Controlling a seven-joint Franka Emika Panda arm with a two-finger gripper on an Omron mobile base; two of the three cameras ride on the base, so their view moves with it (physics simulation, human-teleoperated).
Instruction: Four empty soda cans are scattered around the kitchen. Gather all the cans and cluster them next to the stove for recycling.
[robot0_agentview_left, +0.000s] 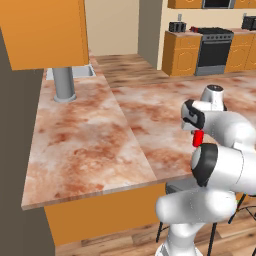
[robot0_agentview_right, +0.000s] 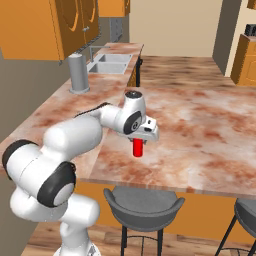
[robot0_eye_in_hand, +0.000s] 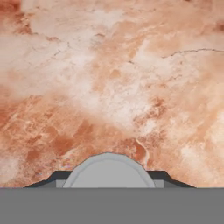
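Red soda can (robot0_agentview_right: 137, 147) hangs upright in the gripper (robot0_agentview_right: 141, 136), jaws clenched on its top, above the marble table (robot0_agentview_right: 200, 125). Stove (robot0_agentview_left: 215, 47) stands far across the kitchen, so this can remains undelivered, and I judge gathering well under way.

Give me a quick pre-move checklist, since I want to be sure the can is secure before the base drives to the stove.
1. Can in the gripper: ok. The red soda can hangs under the hand; its silver top sits between the fingers in the hand view.
2. Can lifted off the counter: ok, it hangs clear of the marble.
3. Can upright: ok, vertical in both base views.
4. Counter around the can: ok, only bare marble near it.
5. Stove located: ok, far across the room beyond the counter.
6. Other cans in sight: ok, red cans on the far counter, just left of the stove.
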